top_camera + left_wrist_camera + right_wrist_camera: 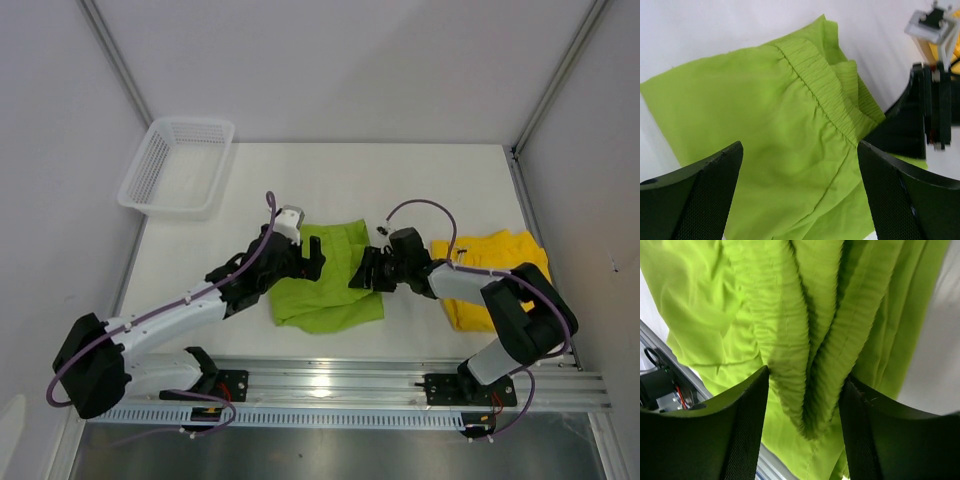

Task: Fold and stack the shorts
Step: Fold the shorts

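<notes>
The lime green shorts (330,290) lie partly folded on the white table, in front of the middle. My left gripper (312,262) hovers over their left part with its jaws wide open and nothing between them; the fabric and elastic waistband (825,85) show below it (800,147). My right gripper (360,275) is at the shorts' right edge. In the right wrist view its fingers (747,405) press on both sides of a bunched fold of the green waistband (805,340). The yellow shorts (495,275) lie crumpled at the right, partly hidden under the right arm.
A white mesh basket (178,165) stands at the table's back left corner. A metal rail (330,375) runs along the near edge. The right gripper's black body (917,115) shows close by in the left wrist view.
</notes>
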Robot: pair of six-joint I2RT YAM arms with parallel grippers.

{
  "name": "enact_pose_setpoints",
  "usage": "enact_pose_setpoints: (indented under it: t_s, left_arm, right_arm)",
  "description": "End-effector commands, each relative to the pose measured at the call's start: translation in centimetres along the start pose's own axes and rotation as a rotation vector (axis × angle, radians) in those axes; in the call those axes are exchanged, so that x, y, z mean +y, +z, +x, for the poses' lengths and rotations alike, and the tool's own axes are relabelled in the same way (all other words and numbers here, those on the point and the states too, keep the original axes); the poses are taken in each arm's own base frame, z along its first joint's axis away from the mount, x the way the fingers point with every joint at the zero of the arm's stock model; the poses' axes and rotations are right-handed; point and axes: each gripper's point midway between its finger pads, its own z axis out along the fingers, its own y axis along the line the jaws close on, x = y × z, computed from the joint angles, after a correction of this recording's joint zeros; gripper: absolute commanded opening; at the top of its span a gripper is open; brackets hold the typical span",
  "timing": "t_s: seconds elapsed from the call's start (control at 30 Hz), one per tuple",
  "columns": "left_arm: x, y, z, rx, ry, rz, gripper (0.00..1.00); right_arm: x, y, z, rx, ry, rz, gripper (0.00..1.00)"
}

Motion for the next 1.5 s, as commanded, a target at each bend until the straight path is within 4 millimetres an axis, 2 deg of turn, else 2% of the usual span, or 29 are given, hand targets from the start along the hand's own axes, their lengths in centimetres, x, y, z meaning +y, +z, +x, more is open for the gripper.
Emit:
enact_pose_setpoints:
  t_s: [0.0, 0.13, 0.17, 0.2, 0.27, 0.33, 0.37, 0.4, 0.43, 0.53, 0.57, 0.63, 0.67, 0.73, 0.8, 0.83, 0.93, 0.97, 1.07, 1.1, 1.23, 1.33, 1.4, 1.47]
  left_arm:
    - [-0.6, 0.7, -2.2, -0.003, -0.022, 0.013, 0.97]
    - [-0.6, 1.8, -3.8, 0.002, -0.008, -0.008, 0.96]
    - [-0.7, 2.1, -4.4, -0.006, -0.011, -0.004, 0.97]
    - [-0.5, 2.5, -4.2, 0.009, -0.015, 0.001, 0.97]
    - [-0.4, 3.0, -4.3, 0.012, -0.023, 0.01, 0.97]
    - [0.0, 3.5, -4.4, 0.019, -0.027, 0.011, 0.97]
    - [0.1, 3.6, -4.2, 0.024, -0.026, 0.008, 0.97]
    - [0.4, 3.8, -4.1, 0.032, -0.021, 0.007, 0.97]
    - [0.4, 4.0, -4.1, 0.038, -0.019, 0.012, 0.97]
    - [0.1, 4.5, -3.7, 0.062, -0.002, 0.028, 0.97]
    - [0.0, 4.6, -3.6, 0.07, 0.0, 0.034, 0.96]
    - [-0.2, 4.9, -3.5, 0.084, 0.004, 0.041, 0.96]
    - [-0.2, 5.2, -3.1, 0.098, 0.011, 0.045, 0.95]
    - [-0.3, 5.4, -3.0, 0.104, 0.013, 0.048, 0.94]
    - [-0.5, 5.6, -2.7, 0.111, 0.015, 0.055, 0.94]
    - [-0.5, 5.7, -2.6, 0.112, 0.015, 0.056, 0.94]
    - [-0.7, 5.9, -2.4, 0.119, 0.018, 0.058, 0.93]
    - [-0.8, 6.1, -2.4, 0.119, 0.021, 0.059, 0.93]
    - [-1.1, 6.3, -2.7, 0.115, 0.025, 0.058, 0.94]
    - [-1.1, 6.4, -2.5, 0.121, 0.027, 0.052, 0.96]
    - [-1.2, 6.8, -2.8, 0.108, 0.026, 0.033, 0.99]
    - [-1.2, 6.9, -3.1, 0.101, 0.02, 0.03, 0.99]
    - [-1.5, 7.0, -3.3, 0.101, 0.021, 0.039, 0.99]
    - [-1.6, 7.4, -2.9, 0.116, 0.03, 0.039, 0.99]
  right_arm:
    - [0.7, -1.0, 1.0, -0.007, -0.026, -0.006, 0.57]
    - [2.7, -1.1, 3.2, 0.022, -0.032, -0.036, 0.38]
    - [3.0, -1.0, 3.6, 0.027, -0.035, -0.039, 0.27]
    - [4.0, -0.8, 4.4, 0.034, -0.053, -0.06, 0.23]
    - [4.9, -0.5, 5.4, 0.044, -0.039, -0.075, 0.23]
    - [6.4, 0.0, 6.7, 0.056, -0.063, -0.102, 0.28]
    - [7.3, 0.2, 7.1, 0.058, -0.058, -0.121, 0.35]
    - [7.9, 0.6, 8.5, 0.095, -0.076, -0.128, 0.43]
    - [8.8, 0.8, 8.6, 0.1, -0.085, -0.143, 0.59]
    - [9.6, 0.8, 9.6, 0.127, -0.105, -0.136, 0.72]
    - [9.3, 0.5, 9.8, 0.133, -0.101, -0.121, 0.75]
    - [9.5, -0.6, 9.0, 0.102, -0.097, -0.118, 0.77]
    - [8.7, -1.0, 8.9, 0.099, -0.086, -0.096, 0.77]
    - [8.8, -2.2, 7.9, 0.065, -0.08, -0.106, 0.76]
    - [7.7, -2.9, 7.1, 0.045, -0.06, -0.081, 0.75]
    - [7.8, -3.4, 6.5, 0.029, -0.06, -0.087, 0.74]
    - [6.3, -4.1, 5.3, 0.013, -0.039, -0.05, 0.73]
    - [5.8, -4.5, 4.3, -0.009, -0.021, -0.049, 0.72]
    - [5.7, -4.9, 2.7, -0.047, -0.011, -0.076, 0.69]
    - [5.9, -5.0, 1.6, -0.076, -0.006, -0.103, 0.68]
    - [6.3, -4.6, -0.5, -0.112, 0.01, -0.15, 0.68]
    - [5.9, -3.5, -1.1, -0.107, 0.029, -0.168, 0.67]
    - [5.3, -2.7, -0.8, -0.088, 0.056, -0.169, 0.66]
    - [5.2, -2.2, -1.3, -0.102, 0.06, -0.179, 0.65]
